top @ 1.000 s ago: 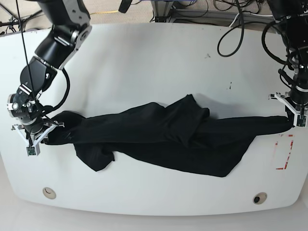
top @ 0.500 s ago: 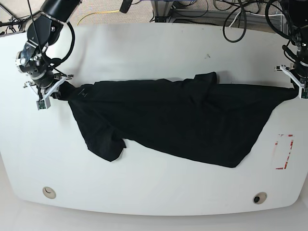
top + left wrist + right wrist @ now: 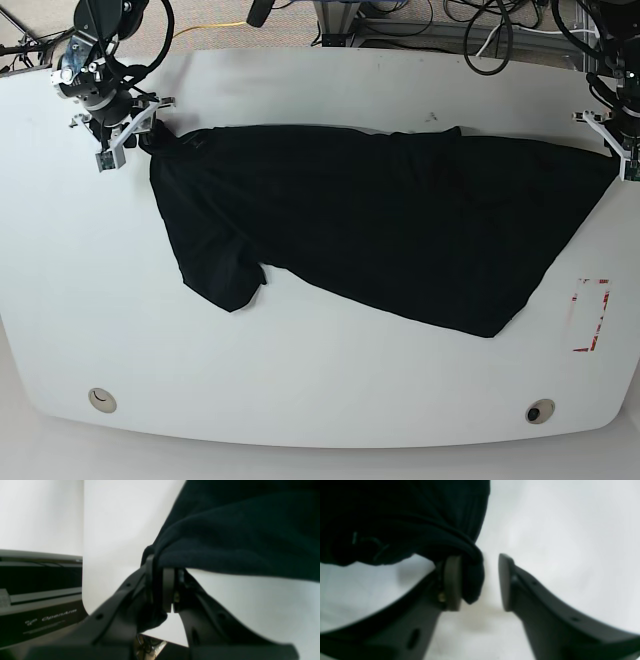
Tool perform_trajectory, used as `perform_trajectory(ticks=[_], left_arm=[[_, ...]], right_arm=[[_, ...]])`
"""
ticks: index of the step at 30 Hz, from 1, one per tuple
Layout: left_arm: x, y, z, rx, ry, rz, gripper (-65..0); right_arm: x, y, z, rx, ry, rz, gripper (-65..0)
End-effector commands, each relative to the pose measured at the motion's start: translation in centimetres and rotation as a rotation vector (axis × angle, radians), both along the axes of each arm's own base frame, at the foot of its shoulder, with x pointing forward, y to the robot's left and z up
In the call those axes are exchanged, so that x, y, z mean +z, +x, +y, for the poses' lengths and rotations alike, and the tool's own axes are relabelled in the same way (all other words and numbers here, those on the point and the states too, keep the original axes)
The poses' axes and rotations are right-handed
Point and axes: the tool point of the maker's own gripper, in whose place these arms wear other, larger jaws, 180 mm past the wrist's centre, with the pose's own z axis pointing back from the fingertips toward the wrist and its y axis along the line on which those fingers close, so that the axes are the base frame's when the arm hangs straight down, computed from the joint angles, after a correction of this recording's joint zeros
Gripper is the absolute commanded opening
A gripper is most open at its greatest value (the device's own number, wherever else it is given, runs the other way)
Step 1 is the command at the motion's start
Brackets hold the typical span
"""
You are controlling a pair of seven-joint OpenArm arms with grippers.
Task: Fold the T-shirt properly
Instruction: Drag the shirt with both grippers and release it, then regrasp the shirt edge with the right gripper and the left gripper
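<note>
Base view shows the plain black short-sleeved cloth T-shirt point(image 3: 380, 230) spread across the upper middle of the white rounded surface point(image 3: 320, 380), stretched between the two arms, its upper edge running nearly straight from one pincer to the other and its lower edge sagging into a sleeve flap at the view's left and a point at lower right. Left pincer point(image 3: 162, 590), at the view's right edge, has its jaws pressed together on a bunched corner of the T-shirt; the left wrist view shows dark cloth squeezed between the pads. Right pincer point(image 3: 480, 582), at the view's upper left, stands with its jaws spread: in the right wrist view a fold of cloth drapes against one pad while the other pad stands apart from it. A red-marked rectangle point(image 3: 590, 315) sits on the surface near the right edge, apart from the cloth.
</note>
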Motion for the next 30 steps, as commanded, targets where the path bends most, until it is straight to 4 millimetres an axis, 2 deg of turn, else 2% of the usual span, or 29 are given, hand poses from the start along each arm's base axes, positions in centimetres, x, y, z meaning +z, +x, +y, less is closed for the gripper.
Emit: perform_trajectory(ticks=[1, 2, 4, 5, 6, 10, 12, 15, 21, 23, 25, 30], left_arm=[[1.0, 0.2, 0.4, -0.011, 0.029, -0.02, -62.2], [0.8, 0.1, 0.4, -0.012, 0.029, -0.015, -58.5], [0.5, 0.1, 0.0, -0.022, 0.021, -0.008, -47.2], [0.4, 0.1, -0.1, -0.024, 0.019, -0.007, -42.1], [0.4, 0.1, -0.2, -0.026, 0.02, -0.006, -34.3], [0.4, 0.1, -0.2, -0.024, 0.015, -0.008, -12.6], [0.5, 0.2, -0.2, -0.024, 0.014, -0.012, -9.9], [0.6, 0.4, -0.2, -0.027, 0.014, -0.02, -9.6], [0.7, 0.6, -0.4, -0.031, 0.014, -0.024, -9.6], [1.0, 1.2, -0.6, -0.036, 0.011, -0.042, -9.6], [1.3, 2.1, -0.9, -0.044, 0.012, -0.058, -9.6], [1.4, 2.3, -0.9, -0.045, 0.011, -0.062, -9.6]], right_arm=[[0.8, 0.3, 0.5, 0.005, 0.011, -0.04, -30.6], [0.8, 0.1, 0.7, 0.007, 0.012, -0.04, -27.0], [1.1, -0.3, 1.3, 0.031, 0.017, -0.048, -23.8], [1.3, -0.3, 1.9, 0.043, 0.031, -0.058, -23.5], [1.7, -0.6, 2.1, 0.032, 0.051, -0.071, -22.8], [3.0, -1.4, 1.9, -0.021, 0.121, -0.114, -22.7], [3.3, -1.5, 2.2, -0.02, 0.154, -0.119, -22.8], [4.1, -2.1, 1.9, -0.049, 0.215, -0.147, -23.1], [6.4, -0.3, -0.3, -0.057, 0.228, -0.208, -23.3], [7.0, 0.8, -1.0, -0.064, 0.22, -0.221, -23.3], [7.0, 1.8, -1.7, -0.076, 0.22, -0.209, -23.3], [5.5, 3.4, -3.9, -0.141, 0.281, -0.176, -23.3]])
